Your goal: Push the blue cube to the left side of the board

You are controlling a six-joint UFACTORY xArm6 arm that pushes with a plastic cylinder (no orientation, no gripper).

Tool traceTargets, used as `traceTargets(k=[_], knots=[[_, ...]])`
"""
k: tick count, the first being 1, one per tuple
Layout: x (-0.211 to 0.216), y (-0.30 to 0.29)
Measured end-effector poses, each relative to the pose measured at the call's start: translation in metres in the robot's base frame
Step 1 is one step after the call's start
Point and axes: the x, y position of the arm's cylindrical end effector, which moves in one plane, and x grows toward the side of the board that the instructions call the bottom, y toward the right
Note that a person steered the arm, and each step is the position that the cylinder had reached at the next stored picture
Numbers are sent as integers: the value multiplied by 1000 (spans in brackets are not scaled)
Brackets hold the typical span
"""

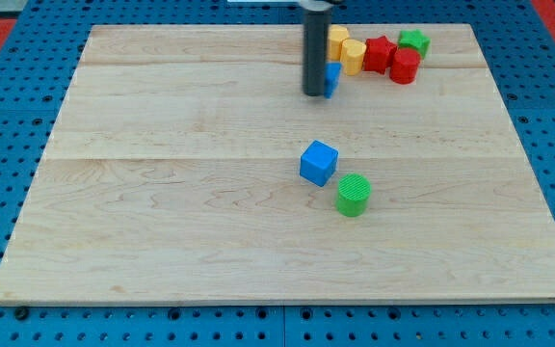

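Observation:
A blue cube sits a little right of the board's middle. My rod comes down from the view's top, and my tip rests on the wooden board well above the cube, apart from it. A second blue block shows just right of the rod, partly hidden behind it, and seems to touch it.
A green cylinder stands close to the cube's lower right. At the top right is a cluster: two yellow blocks, two red blocks and a green star-like block. A blue pegboard surrounds the board.

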Motion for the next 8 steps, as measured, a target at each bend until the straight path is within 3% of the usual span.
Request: traceTargets(k=[1, 5, 6, 8], knots=[[-5, 22], [-33, 13], [-25, -3], [39, -4]])
